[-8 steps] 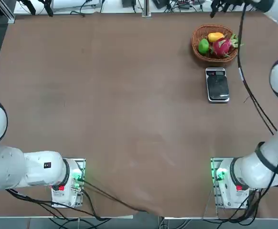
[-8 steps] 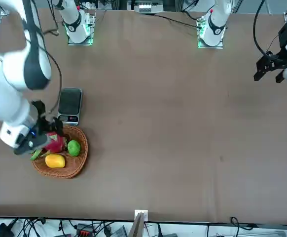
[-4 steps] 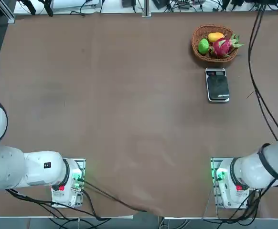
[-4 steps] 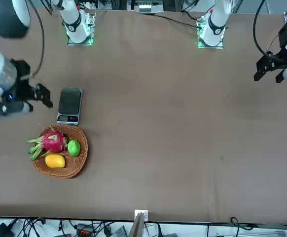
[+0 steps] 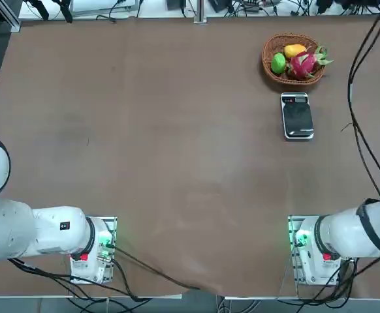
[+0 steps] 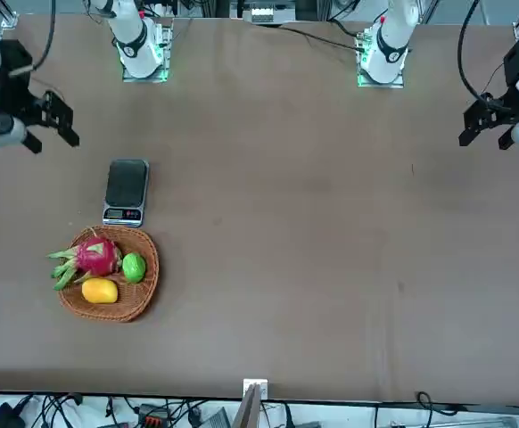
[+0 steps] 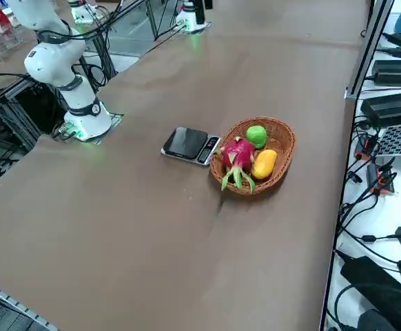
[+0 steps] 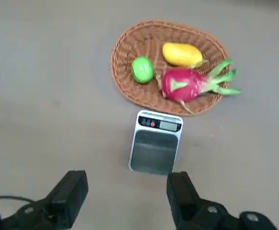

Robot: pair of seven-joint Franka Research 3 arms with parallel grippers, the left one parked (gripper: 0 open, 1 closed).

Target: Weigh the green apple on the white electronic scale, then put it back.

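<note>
The green apple (image 5: 278,62) lies in the round wicker basket (image 5: 269,71) at the far right of the table, beside two other fruits. It also shows as the green apple (image 6: 134,267), (image 7: 256,135), (image 8: 142,69). The white electronic scale (image 5: 297,116), (image 6: 127,189), (image 7: 191,145), (image 8: 156,143) lies bare just on the robot's side of the basket. My right gripper (image 6: 53,135) hangs open and empty in the air, off to the outer side of the scale on the robot's side of it. The wrist view shows the right gripper (image 8: 127,176) with both fingers spread, looking down at scale and basket.
An orange-yellow fruit (image 5: 294,49) and a pink dragon fruit (image 5: 304,63) share the basket with the apple. A black cable (image 5: 356,130) trails over the table's right edge. Boxes and cables (image 7: 393,89) lie beyond the table's far edge.
My right gripper has drawn back from over the basket, past the scale, toward the robot's side and out of the top view. It stayed open; apple, basket and scale have not moved.
</note>
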